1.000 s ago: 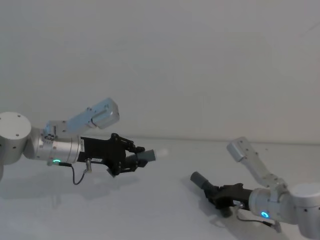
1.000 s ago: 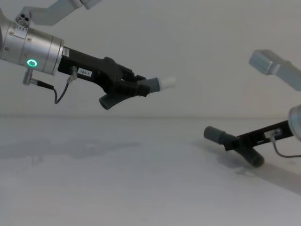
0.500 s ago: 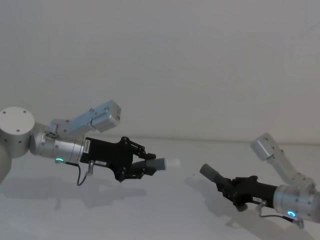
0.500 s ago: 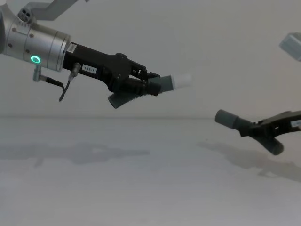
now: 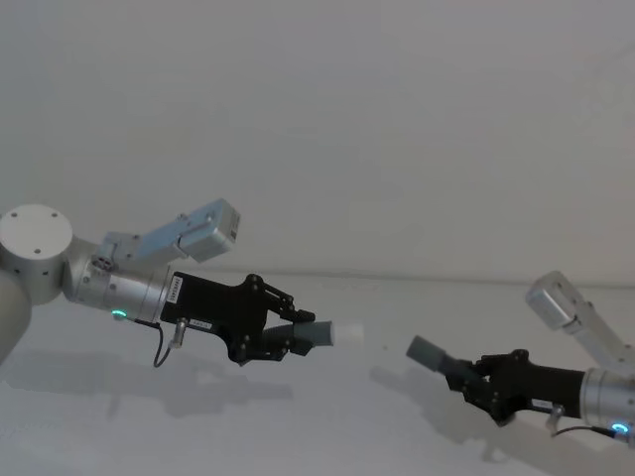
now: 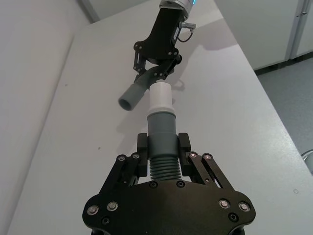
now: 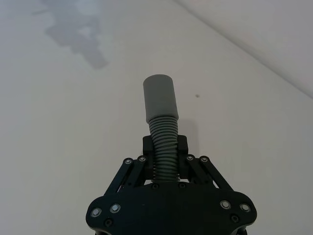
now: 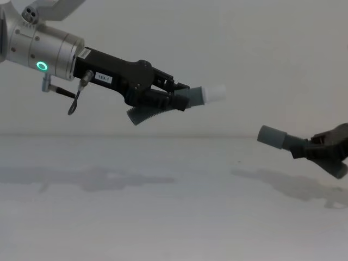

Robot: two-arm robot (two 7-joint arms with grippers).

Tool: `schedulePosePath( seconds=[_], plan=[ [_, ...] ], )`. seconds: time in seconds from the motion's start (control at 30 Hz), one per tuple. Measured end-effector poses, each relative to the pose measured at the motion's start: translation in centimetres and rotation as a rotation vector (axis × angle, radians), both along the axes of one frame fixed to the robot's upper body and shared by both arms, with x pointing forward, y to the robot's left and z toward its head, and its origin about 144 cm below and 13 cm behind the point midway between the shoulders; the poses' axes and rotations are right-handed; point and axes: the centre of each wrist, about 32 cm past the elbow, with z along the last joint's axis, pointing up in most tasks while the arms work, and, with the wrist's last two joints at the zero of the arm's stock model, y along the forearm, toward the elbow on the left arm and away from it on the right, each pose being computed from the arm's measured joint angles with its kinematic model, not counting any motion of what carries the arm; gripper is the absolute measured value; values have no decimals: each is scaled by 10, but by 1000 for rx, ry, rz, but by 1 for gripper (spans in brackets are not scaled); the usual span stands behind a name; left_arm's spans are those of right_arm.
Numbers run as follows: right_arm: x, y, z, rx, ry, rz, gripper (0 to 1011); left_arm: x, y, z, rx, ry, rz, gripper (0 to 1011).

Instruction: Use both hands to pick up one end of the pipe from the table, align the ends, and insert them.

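- Above the table [image 8: 163, 217], on the robot's left side, the left gripper [image 8: 175, 98] is clamped around the smooth grey collar of the shorter piece [image 8: 190, 97]. It holds it well clear of the surface.
- From that grip the white tip [image 8: 216, 93] sticks out toward the other arm, tilted a little upward in the chest view.
- Over on the right and lower down, the right gripper [image 5: 484, 374] is closed on the ribbed neck of the longer piece [image 5: 454, 364]. A shadow beneath suggests it hangs just off the table.
- Its grey socket [image 5: 427, 350] points back toward the left arm, angled upward.
- The two ends are apart, with open air between them. From the chest the tip rides higher than the socket, and in the left wrist view the socket sits off to one side of the tip's line and is turned askew.
- To do this well, I'd say line up the axes first by levelling the heights and turning the socket to face the tip. Then close the gap slowly along that one line, gripping firmly so neither bent tube twists.
- The socket is the only thing here that takes anything in. Its mouth looks open and empty.
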Motion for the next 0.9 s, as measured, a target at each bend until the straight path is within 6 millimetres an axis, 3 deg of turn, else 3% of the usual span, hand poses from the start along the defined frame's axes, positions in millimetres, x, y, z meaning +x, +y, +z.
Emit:
schedulePosePath(
  seconds=[0.33,0.9],
  plan=[
    [0,-15,5,-40,-30,96,241,4,-2,1,3,9,-27,328],
    [-8,-15,17,-19,-120,126,241,6,-12,2,69,35,-41,328]
  ],
)
